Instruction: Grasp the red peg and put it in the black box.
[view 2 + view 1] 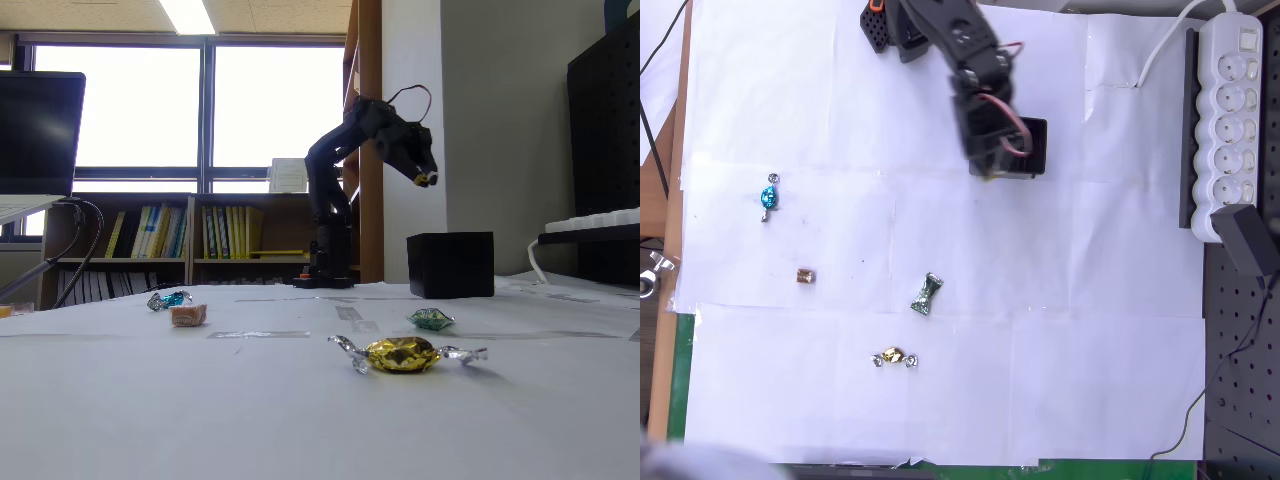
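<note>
The red peg is too small to pick out with certainty: a tiny speck at the tip of the gripper (424, 179) may be it, so whether the pincer is clamped on it or slack I cannot tell. Such a peg is probably light, stiff and smooth, apt to roll or pop free, so it is best pinched squarely across its middle. The fixed view shows the gripper hanging well above the black box (450, 265), clear of its walls. The overhead view shows the arm covering the left part of the black box (1038, 148), with the wrapped sweets (926, 295) lying well apart.
</note>
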You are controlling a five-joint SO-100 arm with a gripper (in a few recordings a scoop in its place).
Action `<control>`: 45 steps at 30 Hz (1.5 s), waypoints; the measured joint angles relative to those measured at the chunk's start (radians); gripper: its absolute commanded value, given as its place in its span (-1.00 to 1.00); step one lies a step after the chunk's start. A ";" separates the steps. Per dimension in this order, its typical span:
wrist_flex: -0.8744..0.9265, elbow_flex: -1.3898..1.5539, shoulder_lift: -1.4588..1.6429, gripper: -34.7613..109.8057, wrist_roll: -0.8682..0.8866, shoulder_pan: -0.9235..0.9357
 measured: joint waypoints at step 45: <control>0.374 -1.051 -1.015 -0.52 0.055 0.288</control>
